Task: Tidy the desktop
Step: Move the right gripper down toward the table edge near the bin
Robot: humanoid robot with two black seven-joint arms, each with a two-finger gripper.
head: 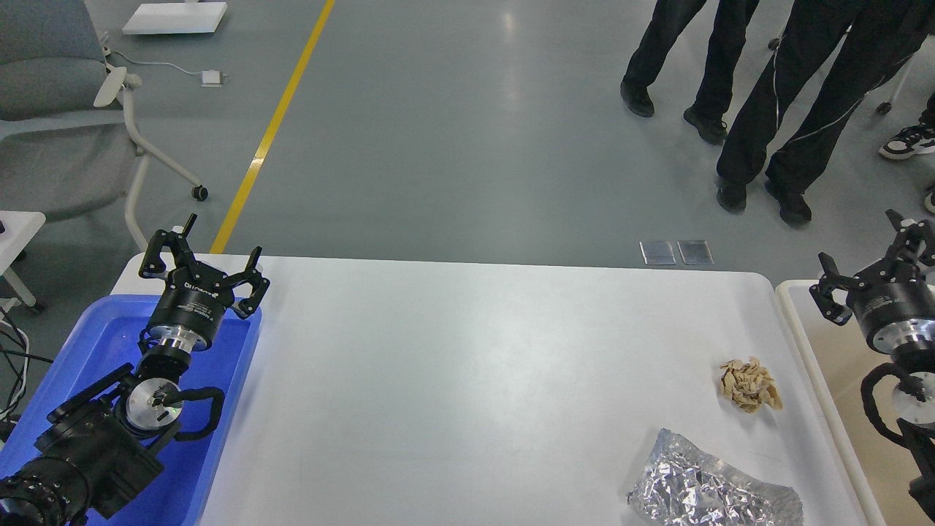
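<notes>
The desktop is a wide white tabletop with rounded corners. Near its right edge lies a small heap of tan scraps. A crumpled piece of silver foil rests at the front right. My left gripper hovers open over the far end of the blue tray, holding nothing. My right gripper is open too, above the beige white-rimmed bin, with nothing between its fingers.
Beyond the table, people's legs stand on the grey floor at the far right. An office chair is at the far left, beside a yellow floor line.
</notes>
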